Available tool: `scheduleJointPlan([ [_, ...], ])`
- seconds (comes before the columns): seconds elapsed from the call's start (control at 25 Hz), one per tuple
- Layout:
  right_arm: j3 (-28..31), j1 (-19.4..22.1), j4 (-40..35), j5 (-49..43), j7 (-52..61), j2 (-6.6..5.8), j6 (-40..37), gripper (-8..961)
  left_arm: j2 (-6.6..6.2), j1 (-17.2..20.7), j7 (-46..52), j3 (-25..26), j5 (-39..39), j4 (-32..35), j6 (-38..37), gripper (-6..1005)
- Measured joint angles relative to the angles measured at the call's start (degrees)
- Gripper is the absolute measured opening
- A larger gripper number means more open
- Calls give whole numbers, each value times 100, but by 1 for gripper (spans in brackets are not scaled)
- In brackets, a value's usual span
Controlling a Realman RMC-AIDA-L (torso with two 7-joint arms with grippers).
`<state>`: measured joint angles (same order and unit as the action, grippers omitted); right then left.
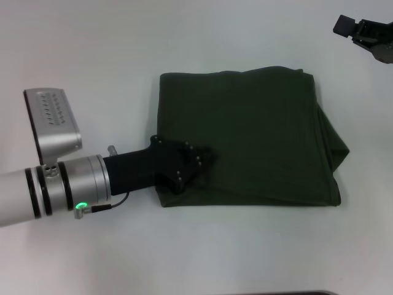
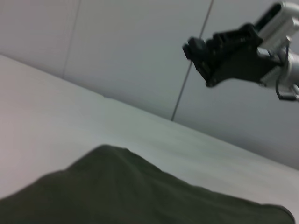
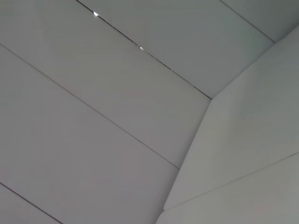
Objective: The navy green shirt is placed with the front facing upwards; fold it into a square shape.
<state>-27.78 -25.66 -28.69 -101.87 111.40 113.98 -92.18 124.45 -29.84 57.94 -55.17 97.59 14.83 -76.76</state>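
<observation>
The navy green shirt lies folded into a rough square in the middle of the white table; its lettering and collar are hidden inside the folds. My left gripper rests low on the shirt's near left corner. The left wrist view shows the dark cloth close under the camera. My right gripper hangs raised at the far right, away from the shirt; it also shows in the left wrist view. The right wrist view shows only wall panels.
The white table surrounds the shirt on all sides. A pale panelled wall stands behind the table's far edge.
</observation>
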Motion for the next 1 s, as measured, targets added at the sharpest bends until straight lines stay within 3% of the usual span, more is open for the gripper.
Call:
scheduleJointPlan([
  [0.28, 0, -41, -5, 0, 21, 1, 16, 64, 4, -55, 36, -531, 4, -2, 70, 83],
  [0.72, 20, -53, -5, 8, 34, 5, 14, 65, 14, -94, 116, -717, -3, -16, 234, 85],
  [1.0, 37, -42, -5, 5, 12, 9, 17, 65, -48, 23, 123, -417, -119, 274, -553, 86],
])
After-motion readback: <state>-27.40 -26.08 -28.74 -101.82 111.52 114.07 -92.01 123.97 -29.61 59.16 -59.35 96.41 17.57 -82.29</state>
